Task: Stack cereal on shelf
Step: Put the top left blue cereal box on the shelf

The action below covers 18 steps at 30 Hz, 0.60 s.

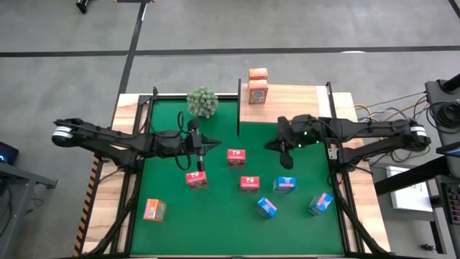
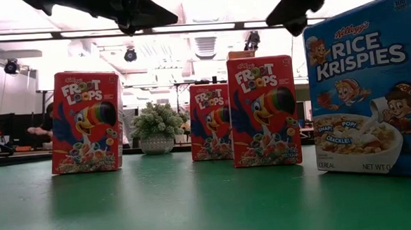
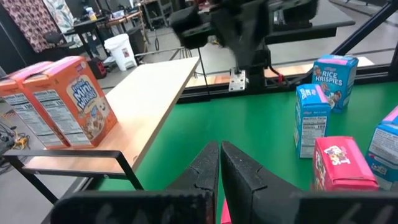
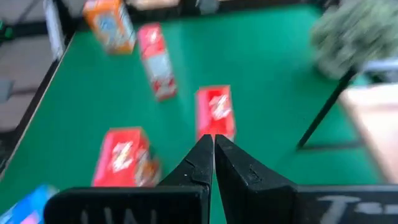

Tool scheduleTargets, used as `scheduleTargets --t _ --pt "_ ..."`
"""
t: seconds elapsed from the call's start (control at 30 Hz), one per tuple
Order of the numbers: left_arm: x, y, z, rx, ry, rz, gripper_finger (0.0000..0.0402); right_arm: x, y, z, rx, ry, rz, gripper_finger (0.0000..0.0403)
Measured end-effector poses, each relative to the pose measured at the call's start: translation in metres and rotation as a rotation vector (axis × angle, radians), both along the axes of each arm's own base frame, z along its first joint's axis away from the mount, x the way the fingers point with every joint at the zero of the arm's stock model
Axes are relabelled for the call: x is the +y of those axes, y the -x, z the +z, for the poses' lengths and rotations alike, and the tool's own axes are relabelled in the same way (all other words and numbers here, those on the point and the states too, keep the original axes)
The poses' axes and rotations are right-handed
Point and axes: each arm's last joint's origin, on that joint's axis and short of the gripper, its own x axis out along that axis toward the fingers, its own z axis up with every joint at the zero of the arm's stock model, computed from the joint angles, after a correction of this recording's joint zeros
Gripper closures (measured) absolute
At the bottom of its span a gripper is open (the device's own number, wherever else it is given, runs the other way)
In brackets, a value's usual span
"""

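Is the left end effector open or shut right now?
Shut and empty: in the left wrist view the left end effector has its two dark fingers pressed together above the green mat, nothing between.

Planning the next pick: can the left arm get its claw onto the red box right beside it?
Probably yes. The left claw, shut, hovers over open green mat, and the red box stands clear of neighbours.

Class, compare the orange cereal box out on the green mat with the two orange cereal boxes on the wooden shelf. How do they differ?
The lone orange cereal box rests on the green mat, near its front left corner; the two orange cereal boxes rest on the light wooden shelf at the back. The lone box stands by itself; the shelf pair stand close together. All three share the orange colour and small boxy shape.
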Motion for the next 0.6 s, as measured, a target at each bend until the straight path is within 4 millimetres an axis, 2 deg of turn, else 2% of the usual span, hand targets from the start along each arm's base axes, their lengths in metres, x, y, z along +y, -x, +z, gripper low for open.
scheduleTargets --t 0.3,0.6 --pt "0.000 -0.002 -0.003 0.014 0.002 0.001 0.0402 0.019 0.015 0.007 0.319 -0.178 -0.068 0.0394" --pt "0.000 -0.002 -0.003 0.014 0.002 0.001 0.0402 0.054 0.029 -0.010 0.488 -0.246 -0.032 0.0394"
